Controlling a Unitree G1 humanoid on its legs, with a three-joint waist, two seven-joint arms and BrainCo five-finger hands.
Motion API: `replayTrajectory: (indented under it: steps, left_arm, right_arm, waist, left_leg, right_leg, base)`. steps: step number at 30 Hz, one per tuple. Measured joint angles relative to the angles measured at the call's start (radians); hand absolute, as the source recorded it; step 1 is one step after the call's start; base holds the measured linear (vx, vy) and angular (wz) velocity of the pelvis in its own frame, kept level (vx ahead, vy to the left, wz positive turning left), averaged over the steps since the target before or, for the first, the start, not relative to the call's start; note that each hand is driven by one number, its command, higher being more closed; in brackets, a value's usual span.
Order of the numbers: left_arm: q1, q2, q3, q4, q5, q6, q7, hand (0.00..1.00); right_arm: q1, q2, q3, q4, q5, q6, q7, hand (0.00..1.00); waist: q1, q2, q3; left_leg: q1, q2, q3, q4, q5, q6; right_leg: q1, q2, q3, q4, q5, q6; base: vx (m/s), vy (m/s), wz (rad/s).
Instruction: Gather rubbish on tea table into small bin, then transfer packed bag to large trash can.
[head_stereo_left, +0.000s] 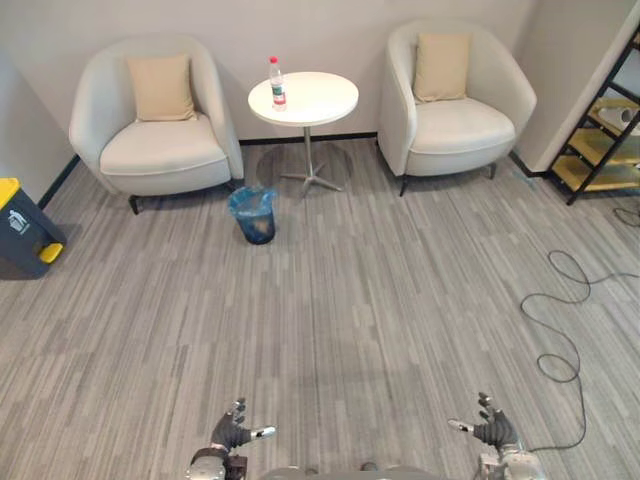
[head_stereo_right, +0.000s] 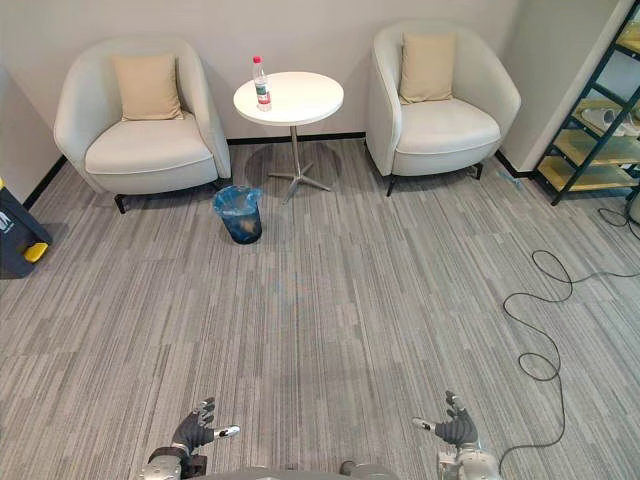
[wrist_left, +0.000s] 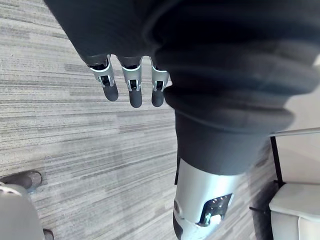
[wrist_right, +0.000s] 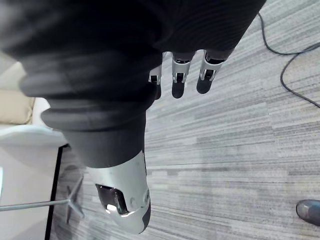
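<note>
left hand (head_stereo_left: 230, 433), right hand (head_stereo_left: 492, 430) relaxed and empty, small bin (head_stereo_left: 252, 214) contents unclear, trash can (head_stereo_left: 25, 240) cropped

I see left armchair (head_stereo_left: 160, 150) holding left cushion (head_stereo_left: 160, 88) | right armchair (head_stereo_left: 462, 125) holding right cushion (head_stereo_left: 441, 67) | shelf rack (head_stereo_left: 600, 150) at my right | grey carpet (head_stereo_left: 380, 300)

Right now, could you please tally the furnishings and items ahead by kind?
Cream tub armchairs: 2
Beige square cushions: 2
Round white pedestal table: 1
Clear red-capped plastic bottle: 1
Small bin with blue bag: 1
Dark grey yellow-lidded trash can: 1
Black-framed shelf unit: 1
Total: 9
</note>
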Motion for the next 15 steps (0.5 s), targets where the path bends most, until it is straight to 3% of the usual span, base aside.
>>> replayTrajectory:
  steps: [15]
  left_arm:
    - [0.026,-0.002,0.03,-0.016,-0.002,-0.002,-0.016,0.0]
  right_arm:
    - [0.017,-0.031,0.009,-0.012,-0.058,0.005,0.018,0.0]
  waist:
    - [-0.002,0.018,0.005]
  left_leg:
    - [-0.04,0.013,0.01,0.002,-0.011,0.012]
  right_leg:
    - [-0.029,0.013,0.005,-0.029,0.01,0.002]
  base:
    - [-0.02,-0.004,-0.01]
